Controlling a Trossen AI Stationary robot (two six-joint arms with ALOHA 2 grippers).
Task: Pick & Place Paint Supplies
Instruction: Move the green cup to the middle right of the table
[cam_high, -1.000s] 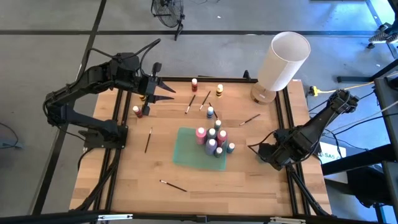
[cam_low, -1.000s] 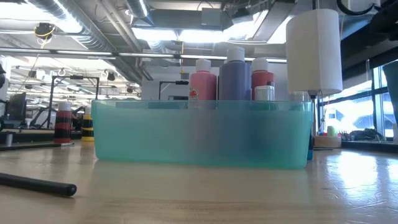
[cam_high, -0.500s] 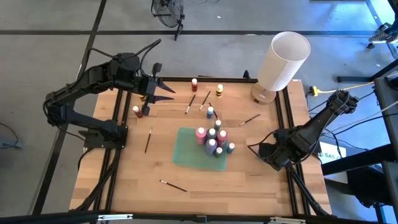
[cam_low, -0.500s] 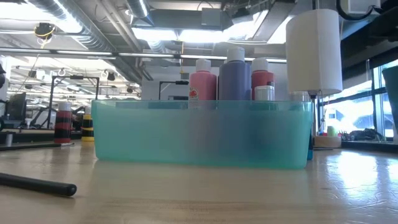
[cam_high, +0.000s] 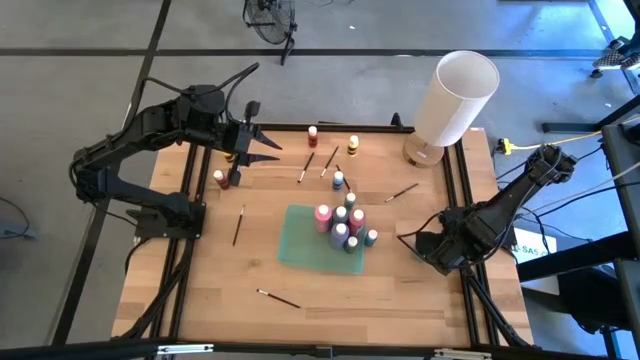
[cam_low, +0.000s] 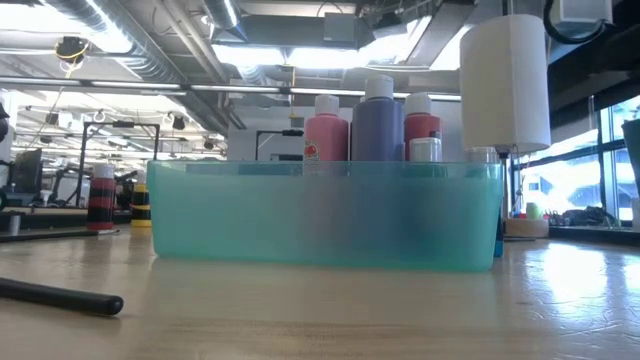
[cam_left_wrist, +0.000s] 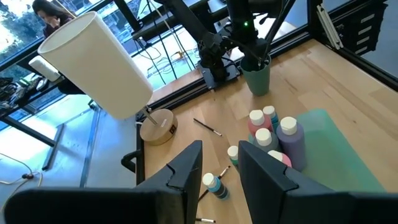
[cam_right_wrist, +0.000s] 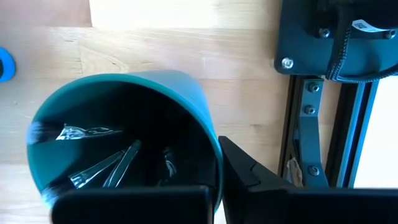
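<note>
paint bottles gathered in a teal tray, a few supplies loose on the far half of the table

the paint bottles stand bunched upright at the right end of the shallow, translucent teal tray, pink, purple and red bodies showing above its wall in the low view; its left half is bare. a blue bottle stands just beyond the tray's far edge; red and yellow ones sit near the far edge of the wooden table. thin dark brushes lie scattered, one alone on the open near side. the left gripper hovers over the far left, fingers a little apart, holding nothing, beside a striped bottle. the right gripper, at the right edge, is clamped on the rim of a teal cup with brushes inside. a tall white cylinder stands at the far right corner.
</note>
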